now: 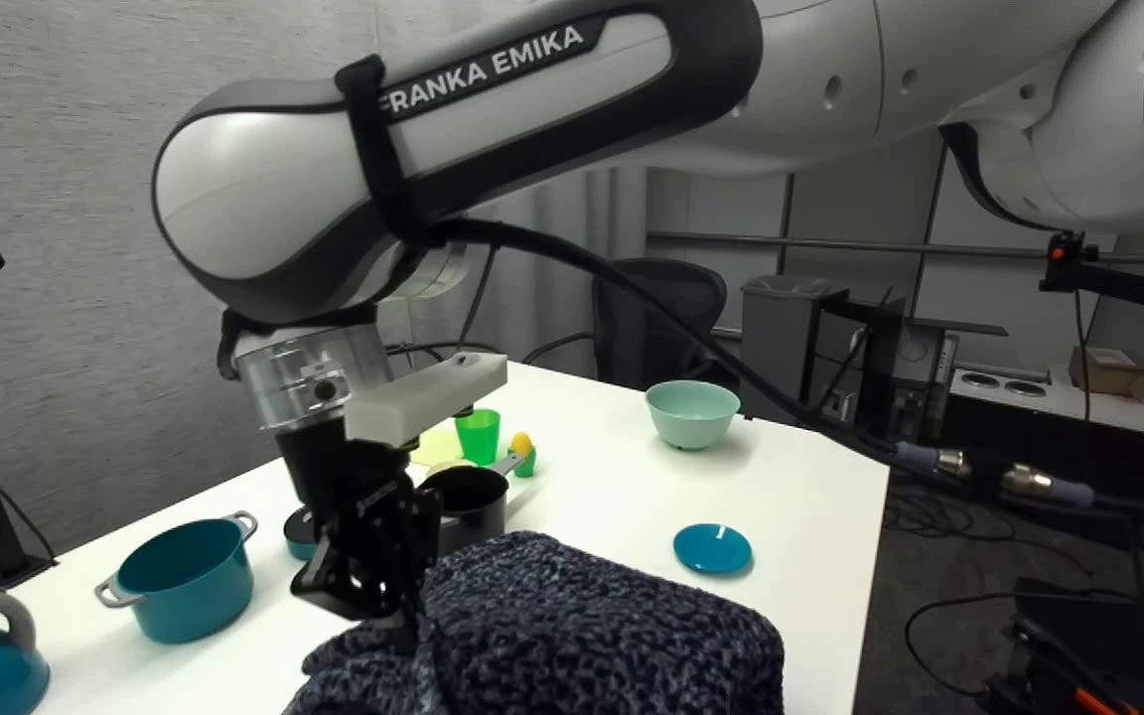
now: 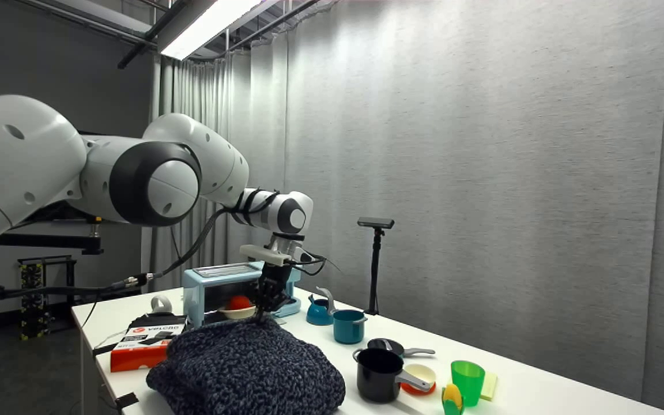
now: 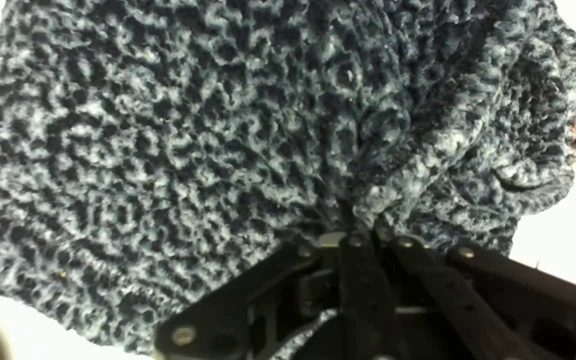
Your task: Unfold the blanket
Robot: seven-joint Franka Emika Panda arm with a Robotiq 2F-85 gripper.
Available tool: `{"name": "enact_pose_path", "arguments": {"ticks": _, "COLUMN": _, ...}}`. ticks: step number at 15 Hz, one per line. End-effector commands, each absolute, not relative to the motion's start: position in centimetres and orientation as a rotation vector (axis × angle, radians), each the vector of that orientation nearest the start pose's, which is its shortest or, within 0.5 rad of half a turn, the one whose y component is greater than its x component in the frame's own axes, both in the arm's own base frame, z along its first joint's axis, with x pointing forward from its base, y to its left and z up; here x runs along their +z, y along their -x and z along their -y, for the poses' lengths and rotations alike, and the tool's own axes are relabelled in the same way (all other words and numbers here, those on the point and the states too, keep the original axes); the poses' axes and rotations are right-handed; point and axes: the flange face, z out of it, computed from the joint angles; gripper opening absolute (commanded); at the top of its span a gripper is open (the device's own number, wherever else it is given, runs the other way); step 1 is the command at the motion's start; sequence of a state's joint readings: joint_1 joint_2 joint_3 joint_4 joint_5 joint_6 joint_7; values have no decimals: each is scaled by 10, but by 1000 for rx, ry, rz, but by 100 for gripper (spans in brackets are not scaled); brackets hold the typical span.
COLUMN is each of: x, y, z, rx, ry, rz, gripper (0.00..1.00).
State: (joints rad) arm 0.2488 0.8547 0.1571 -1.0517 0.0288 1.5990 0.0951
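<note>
The dark navy, grey-flecked knitted blanket [image 1: 612,626] lies bunched and folded on the white table, and in an exterior view the same blanket [image 2: 251,369] forms a low rounded mound. Pointing down at its edge, my gripper [image 3: 368,227] has its fingertips pressed together, with a pinched fold of knit gathered between them in the wrist view. Creases in the blanket [image 3: 168,150] run toward that pinch, and a raised ridge goes off to the upper right. The fingertips' very ends are sunk in the cloth and hidden.
Near the blanket stand a black pot [image 2: 379,377], a teal pot [image 1: 185,581] and a blue plate [image 1: 713,549]. A red-and-white box [image 2: 147,340] touches or nearly touches the blanket. Behind the gripper is a light-blue toy oven [image 2: 222,276]. A mint bowl [image 1: 693,412] sits farther back.
</note>
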Motion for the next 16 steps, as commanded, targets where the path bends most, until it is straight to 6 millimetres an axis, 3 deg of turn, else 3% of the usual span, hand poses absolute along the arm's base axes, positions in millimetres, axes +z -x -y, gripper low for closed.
{"name": "enact_pose_path", "arguments": {"ticks": 1, "x": 350, "y": -684, "z": -222, "rx": 353, "ry": 2968, "rz": 363, "gripper": 1}}
{"name": "enact_pose_path", "arguments": {"ticks": 5, "x": 391, "y": -673, "z": -176, "rx": 179, "ry": 2957, "rz": 280, "gripper": 1}}
{"name": "enact_pose_path", "arguments": {"ticks": 8, "x": 408, "y": -659, "z": -142, "rx": 110, "ry": 2879, "rz": 123, "gripper": 1}}
{"name": "enact_pose_path", "arguments": {"ticks": 11, "x": 406, "y": -642, "z": -104, "rx": 64, "ry": 2799, "rz": -123, "gripper": 1}}
{"name": "enact_pose_path", "arguments": {"ticks": 16, "x": 374, "y": -596, "z": -29, "rx": 37, "ry": 2820, "rz": -483, "gripper": 1}}
